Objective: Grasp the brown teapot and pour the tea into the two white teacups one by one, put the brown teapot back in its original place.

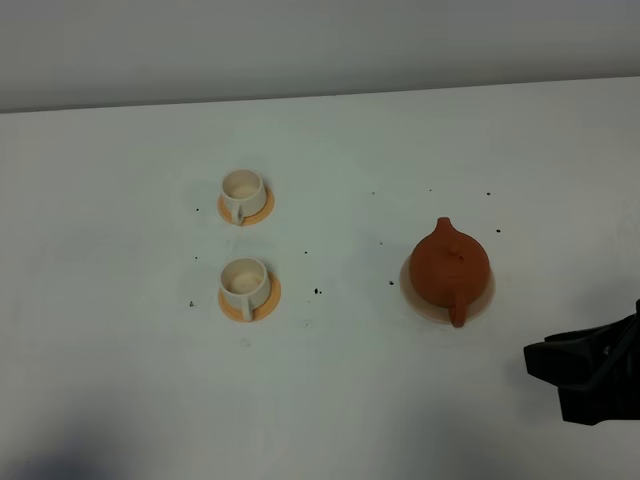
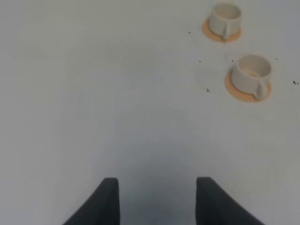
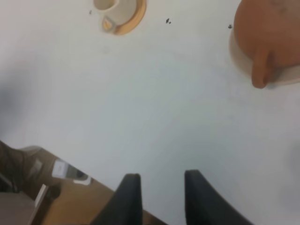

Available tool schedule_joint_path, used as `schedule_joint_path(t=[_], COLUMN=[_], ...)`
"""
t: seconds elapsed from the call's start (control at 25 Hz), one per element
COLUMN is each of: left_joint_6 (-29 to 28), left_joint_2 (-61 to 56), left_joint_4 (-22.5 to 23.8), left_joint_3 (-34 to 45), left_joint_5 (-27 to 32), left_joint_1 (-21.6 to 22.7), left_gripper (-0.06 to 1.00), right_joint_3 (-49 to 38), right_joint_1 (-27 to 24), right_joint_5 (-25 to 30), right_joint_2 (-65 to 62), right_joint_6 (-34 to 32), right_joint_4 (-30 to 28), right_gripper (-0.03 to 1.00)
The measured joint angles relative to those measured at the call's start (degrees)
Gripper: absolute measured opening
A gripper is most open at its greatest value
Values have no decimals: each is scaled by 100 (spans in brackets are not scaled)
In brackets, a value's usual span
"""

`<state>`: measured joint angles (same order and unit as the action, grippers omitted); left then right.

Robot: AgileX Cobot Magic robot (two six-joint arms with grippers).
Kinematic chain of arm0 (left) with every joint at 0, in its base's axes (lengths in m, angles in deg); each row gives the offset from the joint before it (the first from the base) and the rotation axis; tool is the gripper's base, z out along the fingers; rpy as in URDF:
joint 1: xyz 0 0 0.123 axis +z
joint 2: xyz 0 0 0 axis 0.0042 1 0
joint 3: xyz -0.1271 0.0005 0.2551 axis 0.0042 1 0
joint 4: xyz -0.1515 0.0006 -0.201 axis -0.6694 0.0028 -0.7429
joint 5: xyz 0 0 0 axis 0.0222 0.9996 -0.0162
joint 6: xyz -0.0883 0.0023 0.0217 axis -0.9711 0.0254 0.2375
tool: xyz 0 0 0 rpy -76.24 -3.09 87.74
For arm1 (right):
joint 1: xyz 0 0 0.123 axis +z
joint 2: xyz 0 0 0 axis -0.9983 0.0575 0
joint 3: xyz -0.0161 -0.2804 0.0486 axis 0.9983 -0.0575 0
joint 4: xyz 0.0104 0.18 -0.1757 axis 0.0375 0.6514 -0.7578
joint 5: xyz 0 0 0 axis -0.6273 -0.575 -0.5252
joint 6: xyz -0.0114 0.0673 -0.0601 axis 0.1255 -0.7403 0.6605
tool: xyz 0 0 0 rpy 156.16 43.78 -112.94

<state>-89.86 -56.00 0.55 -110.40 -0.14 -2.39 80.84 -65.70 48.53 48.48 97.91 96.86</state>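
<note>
The brown teapot (image 1: 450, 262) stands upright on its pale beige coaster (image 1: 419, 303) at the right of the white table, handle towards the front. It also shows in the right wrist view (image 3: 269, 28) with the coaster's rim (image 3: 237, 56) under it. The two white teacups (image 1: 243, 190) (image 1: 245, 280) stand left of centre, one behind the other, each on a small orange disc. The left wrist view shows both cups (image 2: 225, 18) (image 2: 252, 74). My right gripper (image 1: 548, 375) (image 3: 161, 176) is open and empty, in front and to the right of the teapot. My left gripper (image 2: 157, 180) is open and empty, well away from the cups.
Small dark specks (image 1: 317, 291) lie scattered on the table between the cups and the teapot. The table's front edge and a wooden floor with clutter (image 3: 47, 192) show in the right wrist view. The back edge of the table (image 1: 320, 98) meets a grey wall.
</note>
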Motion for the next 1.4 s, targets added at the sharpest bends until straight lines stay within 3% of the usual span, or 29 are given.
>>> schedule_joint_path(t=[0.4,0.56,0.72,0.92,1.28,1.4], left_joint_6=[24,24,24,24,24,24], left_joint_2=[0,0,0,0,0,0], left_joint_4=[0,0,0,0,0,0], left_joint_3=[0,0,0,0,0,0], left_joint_5=[0,0,0,0,0,0], left_joint_1=[116,116,116,116,116,116], left_gripper=[39,39,39,39,39,39], right_joint_3=[20,345,1067,2255,4326,4811], right_joint_1=[0,0,26,54,54,54], right_joint_5=[-899,-886,-505,185,1914,2416], right_joint_2=[304,1069,2054,3235,4839,5261], right_joint_6=[-4,-4,-44,-724,-3237,-3675], right_joint_4=[112,122,118,-255,-2663,-2971], right_gripper=[24,26,30,31,31,31])
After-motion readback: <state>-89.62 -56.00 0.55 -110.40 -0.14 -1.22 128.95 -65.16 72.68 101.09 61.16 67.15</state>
